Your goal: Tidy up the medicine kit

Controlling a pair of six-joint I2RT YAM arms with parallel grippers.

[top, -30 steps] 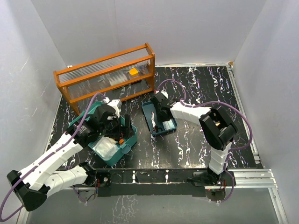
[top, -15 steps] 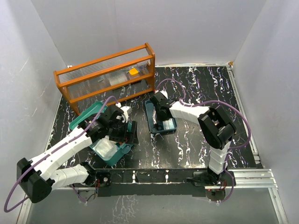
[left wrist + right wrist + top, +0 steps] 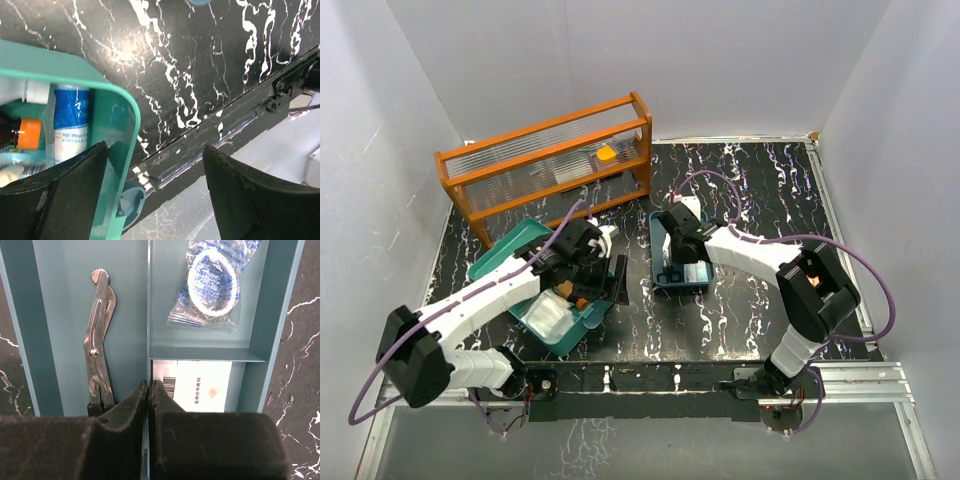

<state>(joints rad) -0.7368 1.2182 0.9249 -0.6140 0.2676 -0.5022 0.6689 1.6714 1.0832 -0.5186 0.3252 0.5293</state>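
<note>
The right hand [image 3: 148,387] pinches the divider [image 3: 149,310] of the tray insert [image 3: 60,300], probably for lifting. Left of it, the spread left hand [image 3: 155,155] straddles the box [image 3: 120,115] wall.

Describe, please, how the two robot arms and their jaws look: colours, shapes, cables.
The left arm and the right arm both have smooth white links joined by bulky black joint housings. A thin purple cable loops loosely along each. The jaws are matte black, thick, tapering to blunt tips.

Tabletop [image 3: 780,170]: right half bare only around tray and right arm. Rack [image 3: 545,165]: walls off rear left. Box [image 3: 510,250] and tray [image 3: 656,250]: narrow lane between, left pincer [image 3: 155,185] partly in it.
</note>
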